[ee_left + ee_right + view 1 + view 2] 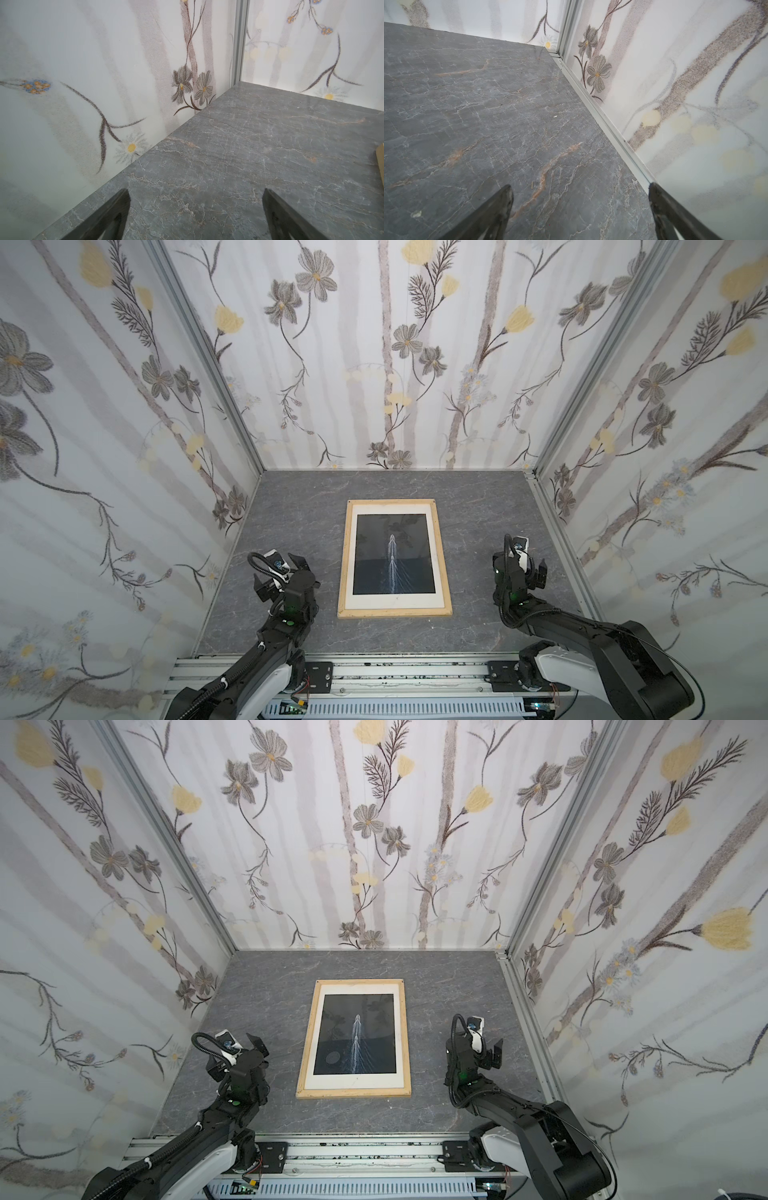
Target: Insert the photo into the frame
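1. As you looked down in both top views, the aluminium rail [415, 672] lay nearest, carrying both arm bases.
2. Your left gripper [280, 576] hovered over the grey marble-pattern table [291, 510] with its jaws spread wide. It held nothing: the left wrist view showed only bare tabletop between its fingers [116, 209].
3. Your right gripper [519, 568] was just as wide apart and empty, near the metal strip [602, 118] at the foot of the right wall.
4. Between the two grippers, touching neither, the light-wood frame [343, 560] lay flat, long sides running away from you.
5. The photo [392, 556] sat inside the frame, picture side up: dark, with a white wake streak, bordered by a white mat [395, 601]. Flower reflections showed on its surface.
6. Farthest stood the floral wallpaper walls [395, 364].
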